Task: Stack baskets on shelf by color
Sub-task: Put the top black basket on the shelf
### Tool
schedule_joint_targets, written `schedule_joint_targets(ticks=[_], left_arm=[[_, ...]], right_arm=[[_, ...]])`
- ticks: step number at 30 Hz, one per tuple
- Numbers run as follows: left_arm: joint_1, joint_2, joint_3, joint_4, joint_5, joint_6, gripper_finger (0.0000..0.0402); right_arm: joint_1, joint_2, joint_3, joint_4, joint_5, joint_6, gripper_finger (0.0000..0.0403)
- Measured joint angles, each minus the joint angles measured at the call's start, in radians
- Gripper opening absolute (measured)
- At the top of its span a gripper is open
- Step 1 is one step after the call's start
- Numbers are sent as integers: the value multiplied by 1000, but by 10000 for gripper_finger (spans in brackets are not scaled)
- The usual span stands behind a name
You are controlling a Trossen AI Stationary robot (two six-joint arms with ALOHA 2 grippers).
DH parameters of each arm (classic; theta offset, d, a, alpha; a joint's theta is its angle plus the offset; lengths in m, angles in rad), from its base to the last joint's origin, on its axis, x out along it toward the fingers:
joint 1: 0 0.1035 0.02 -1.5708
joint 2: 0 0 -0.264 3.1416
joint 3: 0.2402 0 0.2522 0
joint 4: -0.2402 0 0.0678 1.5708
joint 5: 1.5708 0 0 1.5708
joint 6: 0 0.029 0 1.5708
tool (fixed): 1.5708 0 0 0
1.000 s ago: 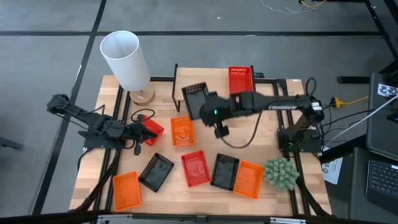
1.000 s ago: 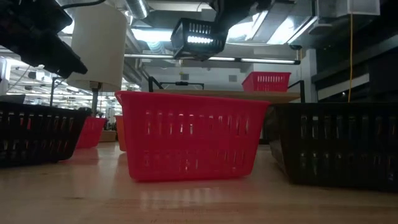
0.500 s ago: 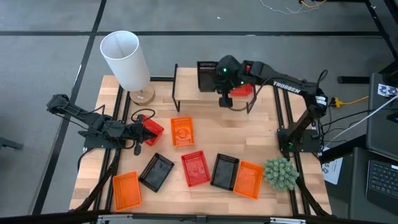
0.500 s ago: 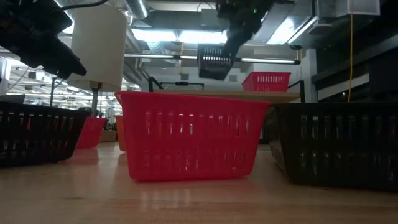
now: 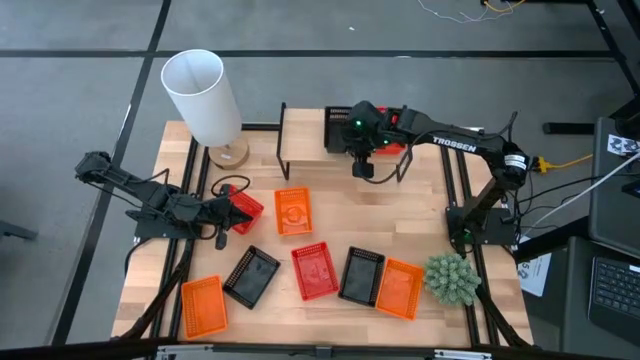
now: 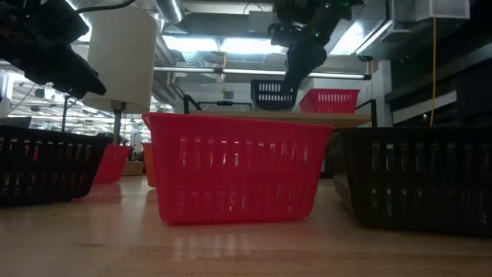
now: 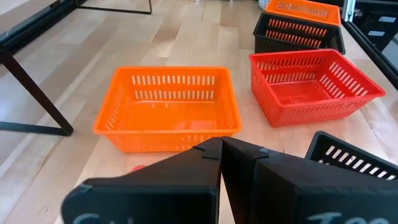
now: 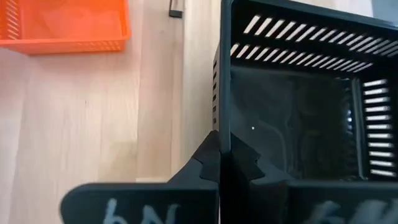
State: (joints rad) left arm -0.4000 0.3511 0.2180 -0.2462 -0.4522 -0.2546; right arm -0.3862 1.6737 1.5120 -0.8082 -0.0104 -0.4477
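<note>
My right gripper [image 5: 352, 140] is over the shelf [image 5: 300, 135] at the table's far side, shut on a black basket [image 5: 338, 128]. That basket hangs level just over the shelf's wooden top [image 6: 254, 117]. Beside it, a red basket [image 6: 329, 101] stands on the shelf. Loose on the table lie an orange basket [image 5: 292, 211], a red one [image 5: 314, 271], two black ones [image 5: 250, 276] [image 5: 361, 275] and two more orange ones [image 5: 202, 305] [image 5: 400, 288]. My left gripper [image 5: 224, 214] is shut, hovering by another red basket [image 5: 245, 209] at the left. My right gripper holds the black basket by the rim of one side wall [image 8: 222, 118], one finger inside the basket and one outside. The fingers slant down from the table's right side. The basket sits level, open side up; whether its bottom touches the shelf I cannot tell.
A white lamp [image 5: 205, 92] on a wooden foot stands at the far left corner. A green plant [image 5: 450, 278] sits at the near right. Bare shelf top lies left of the black basket, and bare wood [image 5: 400, 225] at the table's middle right.
My right gripper has carried the black basket from above the table's middle toward the far edge, over the shelf, and down close to its top. The wrist has rolled, and the basket, tipped before, now hangs level.
</note>
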Motion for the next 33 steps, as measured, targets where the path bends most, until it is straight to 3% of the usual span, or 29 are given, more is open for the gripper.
schedule_joint_targets(ticks=[16,24,33], left_arm=[[0,0,0,0,-3,0,0],[0,0,0,0,-3,0,0],[0,0,0,0,-3,0,0]], right_arm=[[1,0,1,-37,1,21,25],[1,0,1,-38,70,21,67],[6,0,6,-41,70,28,127]])
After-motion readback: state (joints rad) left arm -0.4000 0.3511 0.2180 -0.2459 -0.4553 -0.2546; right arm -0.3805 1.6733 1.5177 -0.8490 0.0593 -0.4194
